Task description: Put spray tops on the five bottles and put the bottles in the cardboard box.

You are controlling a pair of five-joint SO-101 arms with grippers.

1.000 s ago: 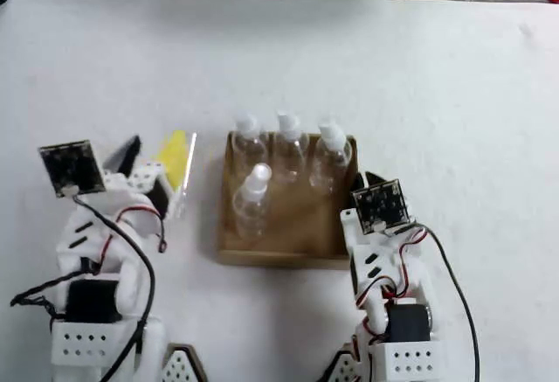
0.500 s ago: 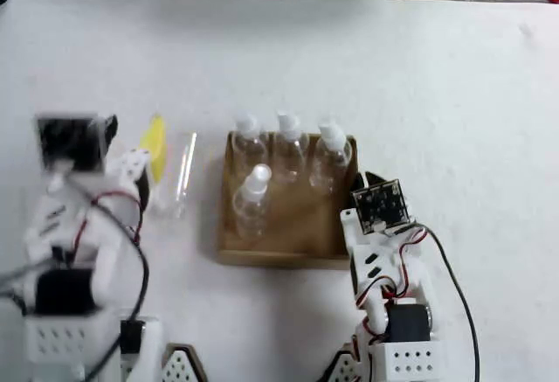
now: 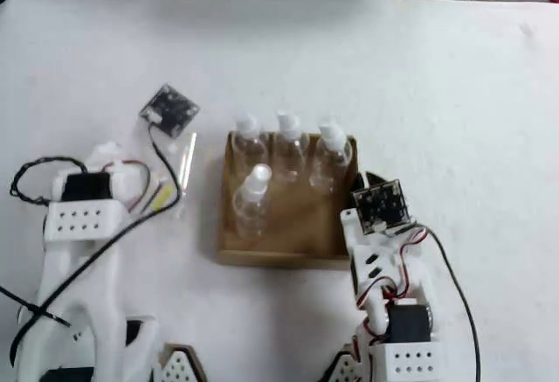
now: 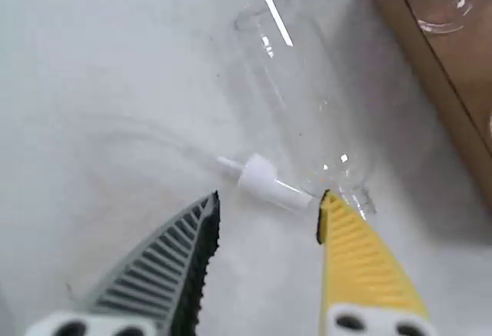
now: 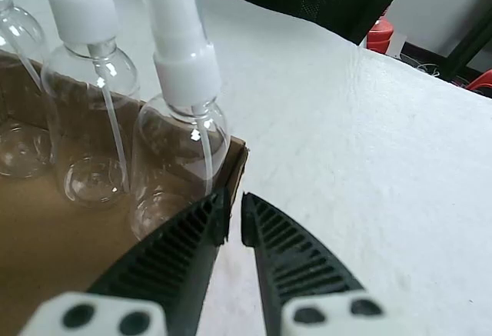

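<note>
L hand [image 4: 269,197] is spread wide w/ nothing held, poised just above a loose spray top [image 4: 260,176] near the table's [image 3: 454,93] left side. The top lies flat, its thin tube trailing off, touching a clear uncapped bottle [image 4: 296,105] that also lies on its side, just left of the cardboard box [image 3: 279,255]. The box sits mid-table, toward the near edge. Inside stand 4 capped bottles: 3 in a row along the far wall [image 3: 249,148] [image 3: 289,146] [image 3: 331,156], 1 in front by the left wall [image 3: 253,200]. R hand [image 5: 232,201] is at the box's right wall nr the far corner, fingers narrow, slightly open, holding nothing.
</note>
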